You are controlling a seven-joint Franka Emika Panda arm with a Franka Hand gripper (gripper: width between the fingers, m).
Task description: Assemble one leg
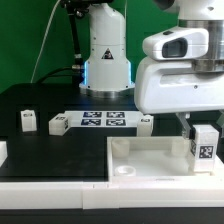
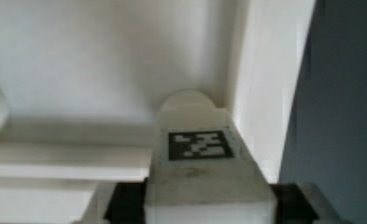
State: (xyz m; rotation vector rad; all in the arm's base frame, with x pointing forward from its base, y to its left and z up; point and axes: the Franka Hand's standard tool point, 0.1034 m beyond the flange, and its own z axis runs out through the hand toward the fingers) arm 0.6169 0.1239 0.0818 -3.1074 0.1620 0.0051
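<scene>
Exterior view looks across the table (image 1: 40,150); wrist view close along claw (image 2: 201,196); both show the leg (image 1: 205,146)

bare black bench (image 1: 60,150) open at the exterior view's left; small white tagged plastic blocks (image 1: 27,121) and the marker board (image 1: 103,120) bar its rear.

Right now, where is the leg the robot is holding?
At the exterior view's right, the leg is upright in the gripper, at the right end of the large white piece. Whether the two touch is unclear.
</scene>
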